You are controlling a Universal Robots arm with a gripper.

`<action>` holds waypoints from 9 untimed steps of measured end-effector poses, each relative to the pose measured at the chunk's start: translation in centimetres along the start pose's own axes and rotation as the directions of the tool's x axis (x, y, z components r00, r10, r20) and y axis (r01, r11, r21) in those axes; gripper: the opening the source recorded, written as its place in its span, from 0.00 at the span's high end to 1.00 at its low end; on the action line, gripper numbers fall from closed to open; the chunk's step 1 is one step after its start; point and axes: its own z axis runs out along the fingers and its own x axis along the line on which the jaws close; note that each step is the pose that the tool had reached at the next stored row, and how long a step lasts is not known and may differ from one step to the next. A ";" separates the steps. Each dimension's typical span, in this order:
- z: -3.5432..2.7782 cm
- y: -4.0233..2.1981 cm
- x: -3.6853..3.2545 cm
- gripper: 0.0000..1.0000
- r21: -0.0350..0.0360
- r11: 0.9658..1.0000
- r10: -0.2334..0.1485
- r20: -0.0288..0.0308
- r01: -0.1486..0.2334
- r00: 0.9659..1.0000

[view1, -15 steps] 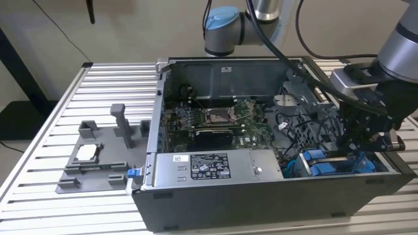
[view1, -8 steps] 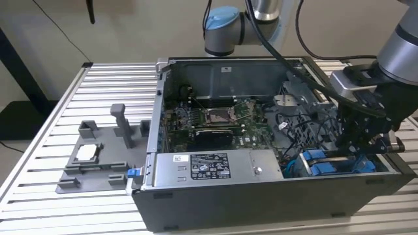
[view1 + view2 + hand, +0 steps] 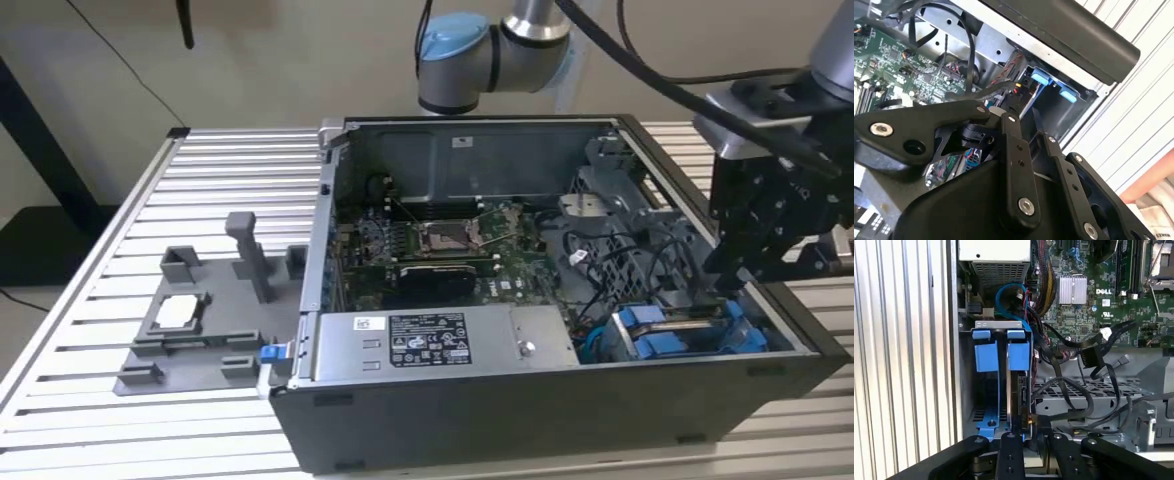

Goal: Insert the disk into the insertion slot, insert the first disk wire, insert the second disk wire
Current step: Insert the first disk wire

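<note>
First wrist view: disk (image 3: 1015, 395) seated edge-on in slot (image 3: 996, 325) (blue tabs (image 3: 1019, 355) showing), gripper (image 3: 1031, 437) close at its end; open or closed, cannot tell.

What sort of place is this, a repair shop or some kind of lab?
Probably a robotics lab or test bench, not a shop: an open computer case sits on a ribbed metal table, a robot arm reaches over it, and a grey plastic tray lies beside it.
</note>
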 end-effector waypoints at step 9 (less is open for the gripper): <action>-0.85 -0.02 -0.90 0.73 0.000 1.000 -0.002 0.000 0.002 1.000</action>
